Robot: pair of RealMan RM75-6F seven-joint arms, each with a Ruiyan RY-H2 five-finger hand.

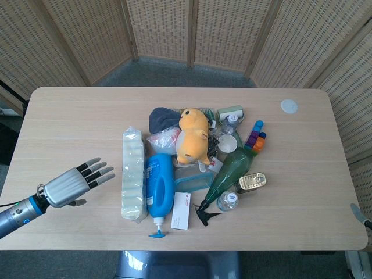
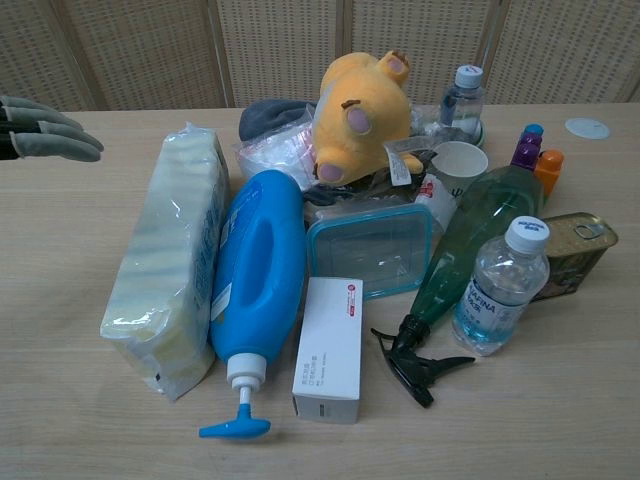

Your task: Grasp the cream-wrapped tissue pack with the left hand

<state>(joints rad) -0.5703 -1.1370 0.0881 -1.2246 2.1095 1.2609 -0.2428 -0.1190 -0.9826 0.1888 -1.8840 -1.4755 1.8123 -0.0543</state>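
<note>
The cream-wrapped tissue pack [image 1: 132, 174] [image 2: 170, 255] lies lengthwise on the table, its long side against a blue pump bottle [image 1: 159, 186] [image 2: 258, 266]. My left hand [image 1: 72, 183] hovers just left of the pack, fingers spread and pointing toward it, holding nothing. Only its fingertips [image 2: 40, 130] show at the left edge of the chest view. Of my right hand [image 1: 359, 214] only a small tip shows at the lower right edge of the head view.
Right of the bottle lies a pile: yellow plush toy [image 1: 193, 135], white box [image 1: 181, 210], teal-lidded container [image 1: 193, 182], green spray bottle [image 1: 226, 174], water bottle [image 2: 497, 285], tin can [image 1: 252, 181], paper cup [image 2: 460, 164]. A white disc [image 1: 289, 106] lies far right.
</note>
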